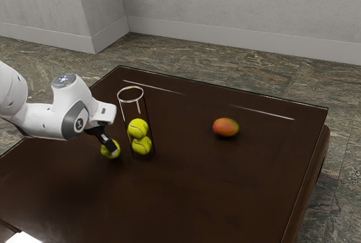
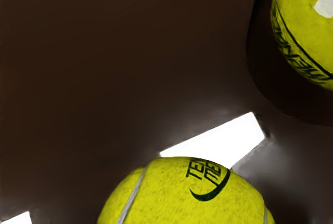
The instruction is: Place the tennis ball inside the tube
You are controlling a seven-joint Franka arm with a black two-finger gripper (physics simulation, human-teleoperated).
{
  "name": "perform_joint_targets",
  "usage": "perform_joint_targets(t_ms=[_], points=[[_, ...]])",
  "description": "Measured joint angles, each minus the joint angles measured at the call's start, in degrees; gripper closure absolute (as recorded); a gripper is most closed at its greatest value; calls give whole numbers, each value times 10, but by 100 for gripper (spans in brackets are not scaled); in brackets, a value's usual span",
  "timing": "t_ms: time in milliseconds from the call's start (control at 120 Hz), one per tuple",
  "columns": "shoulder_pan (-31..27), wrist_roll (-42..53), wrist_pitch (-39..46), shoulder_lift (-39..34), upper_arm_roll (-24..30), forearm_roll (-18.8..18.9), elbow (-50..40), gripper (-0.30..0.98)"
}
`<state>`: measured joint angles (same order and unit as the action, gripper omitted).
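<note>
In the exterior view, the arm [image 1: 70, 116] comes in from the exterior view's left with its hand low, and the gripper [image 1: 113, 151] slants down at the loose tennis ball [image 1: 106, 153] on the table [image 1: 186, 192], near the upright clear tube [image 1: 131, 100] holding 2 stacked balls [image 1: 137, 128]; I can't tell whether the gripper is open or closed. In the wrist view, the loose tennis ball sits just under the hand, apart from the tube.

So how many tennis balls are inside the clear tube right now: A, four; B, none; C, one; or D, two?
D: inside the tube, the upper ball rests on the lower ball.
</note>
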<state>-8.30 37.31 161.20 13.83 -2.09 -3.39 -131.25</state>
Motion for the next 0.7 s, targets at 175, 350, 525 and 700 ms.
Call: perform_joint_targets(t_ms=[175,350,525,700], points=[[0,29,5,25,-9,-9,6,0],[2,50,5,30,-9,-14,5,16],[2,66,-3,11,-8,-16,0,24],[2,77,-35,-169,-8,-27,-72,31]])
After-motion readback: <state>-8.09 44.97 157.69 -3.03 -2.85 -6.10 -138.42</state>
